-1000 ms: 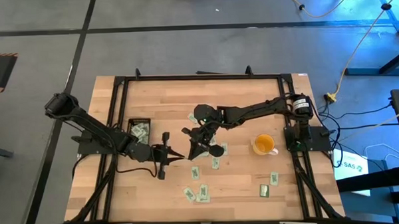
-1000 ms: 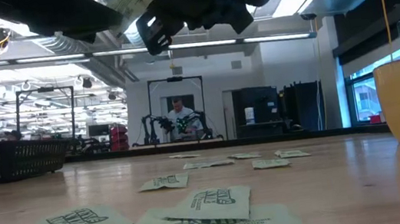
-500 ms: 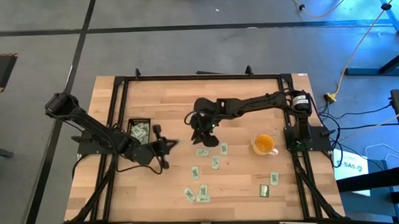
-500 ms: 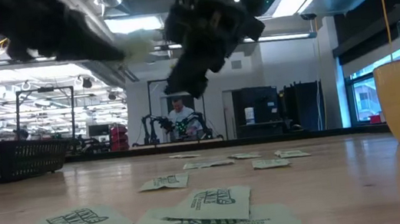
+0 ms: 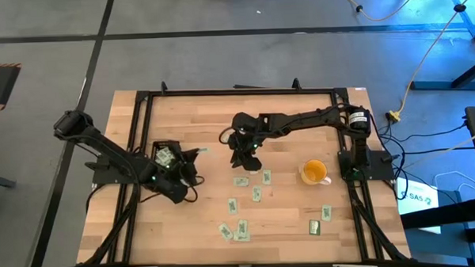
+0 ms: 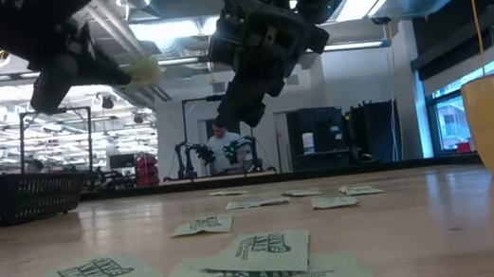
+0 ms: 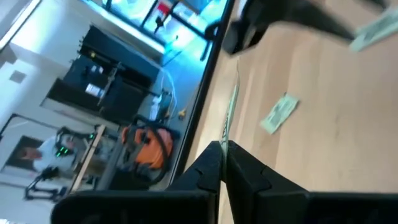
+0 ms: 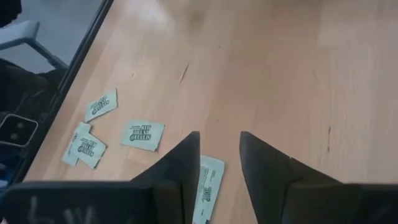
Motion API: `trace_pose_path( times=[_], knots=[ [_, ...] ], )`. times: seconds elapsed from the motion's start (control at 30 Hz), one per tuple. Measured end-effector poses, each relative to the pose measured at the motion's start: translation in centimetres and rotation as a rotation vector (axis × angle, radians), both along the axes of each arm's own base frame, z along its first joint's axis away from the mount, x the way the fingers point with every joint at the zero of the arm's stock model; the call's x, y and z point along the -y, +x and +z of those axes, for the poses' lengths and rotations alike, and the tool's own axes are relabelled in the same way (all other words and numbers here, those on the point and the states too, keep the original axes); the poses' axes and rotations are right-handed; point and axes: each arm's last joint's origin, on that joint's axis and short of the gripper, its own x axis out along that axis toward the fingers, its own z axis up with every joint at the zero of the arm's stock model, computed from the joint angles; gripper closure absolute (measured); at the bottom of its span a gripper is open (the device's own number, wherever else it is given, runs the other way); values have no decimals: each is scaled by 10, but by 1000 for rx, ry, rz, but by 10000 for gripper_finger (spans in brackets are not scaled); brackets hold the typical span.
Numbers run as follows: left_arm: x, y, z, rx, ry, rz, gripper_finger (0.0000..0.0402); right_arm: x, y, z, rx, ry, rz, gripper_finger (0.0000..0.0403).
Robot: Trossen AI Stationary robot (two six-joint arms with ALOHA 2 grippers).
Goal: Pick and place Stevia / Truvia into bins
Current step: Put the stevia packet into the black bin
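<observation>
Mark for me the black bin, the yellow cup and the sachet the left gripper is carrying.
black bin (image 5: 160, 144): high view, far rim of the tray.
yellow cup (image 5: 312, 172): high view, middle of the cup's opening.
sachet (image 7: 229, 115): left wrist view, thin edge above the left gripper (image 7: 224, 163), clamped on it.

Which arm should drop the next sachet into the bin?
Left: its gripper is shut on a sachet right beside the bin. The right gripper is open and empty, mid-table.
</observation>
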Motion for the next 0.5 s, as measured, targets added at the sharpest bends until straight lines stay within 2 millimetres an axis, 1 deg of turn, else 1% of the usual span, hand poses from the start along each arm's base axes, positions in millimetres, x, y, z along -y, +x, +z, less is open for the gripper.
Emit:
trace_pose_path(
  times=[0.1,0.17,0.3,0.5],
  knots=[
    [-6,-7,-5,-58,3,31,391,0,0,0,3,-4,4,286],
    [-11,-12,-9,-98,-29,51,391,0,0,0,3,-4,4,286],
    [-19,-25,-16,-145,-180,138,392,0,0,0,3,-4,5,286],
    [-30,-43,-21,-218,-373,335,396,0,0,0,11,-7,6,286]
  ],
)
